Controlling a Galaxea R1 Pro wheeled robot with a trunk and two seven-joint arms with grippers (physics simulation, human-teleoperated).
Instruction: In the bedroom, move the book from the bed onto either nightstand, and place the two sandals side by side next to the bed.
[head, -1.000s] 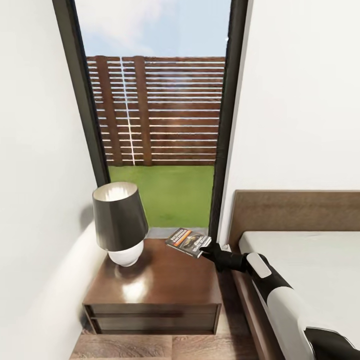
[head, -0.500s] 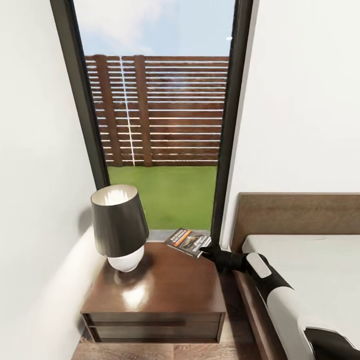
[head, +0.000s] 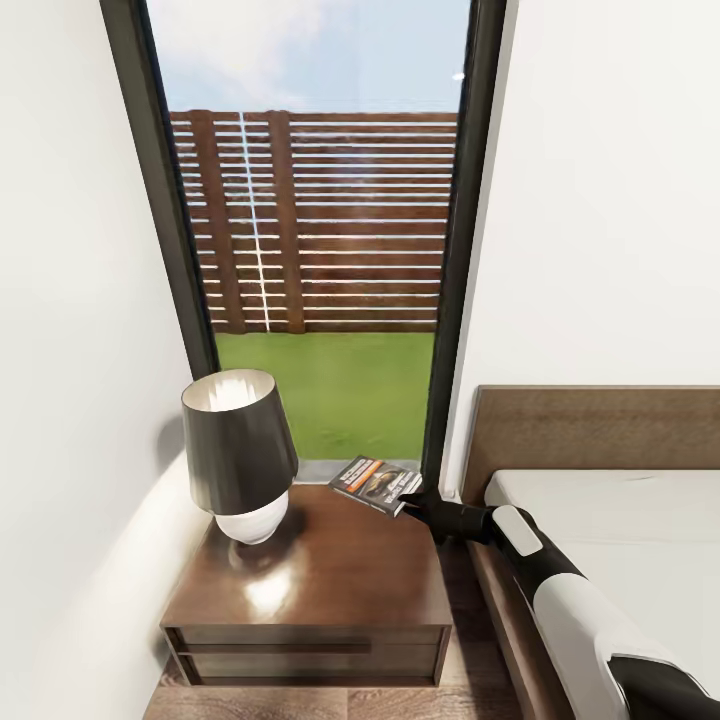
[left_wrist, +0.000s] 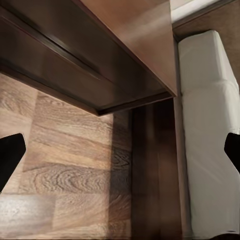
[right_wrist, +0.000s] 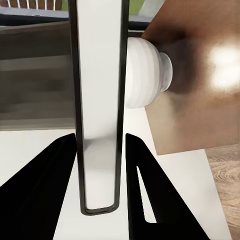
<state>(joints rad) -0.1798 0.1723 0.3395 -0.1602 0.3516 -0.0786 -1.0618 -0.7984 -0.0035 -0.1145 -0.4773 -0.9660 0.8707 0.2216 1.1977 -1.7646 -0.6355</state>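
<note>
The robot's right arm reaches forward from the lower right of the head view, its white forearm running along the near edge of the bed (head: 600, 500) and its black wrist angled toward the window (head: 320, 250). The right gripper (head: 418, 503) is clamped on the book (head: 375, 484), holding it by its near edge. The book juts out ahead of the gripper, cover up and slightly tilted, above the rear corner of the nightstand (head: 320, 580); whether it touches the wooden surface cannot be told. In the right wrist view the book (right_wrist: 99, 100) appears edge-on as a pale slab with dark borders, gripped between the two black fingers (right_wrist: 150, 200).

Beyond the gripper and to its side stands a lamp (head: 240, 450) with a dark shade and a white rounded base (right_wrist: 147, 72), resting on the glossy surface well apart from the book. The nightstand sits just beside the bed, with a narrow strip of plank floor (left_wrist: 75, 170) between them.

The left gripper (left_wrist: 120, 155) is spread wide, its dark fingertips (left_wrist: 10, 152) at opposite edges of the left wrist view with nothing between them. It hangs low, above the floor, with the nightstand's drawer front (left_wrist: 75, 60) and the bed's white mattress side (left_wrist: 210, 125) ahead of it.
</note>
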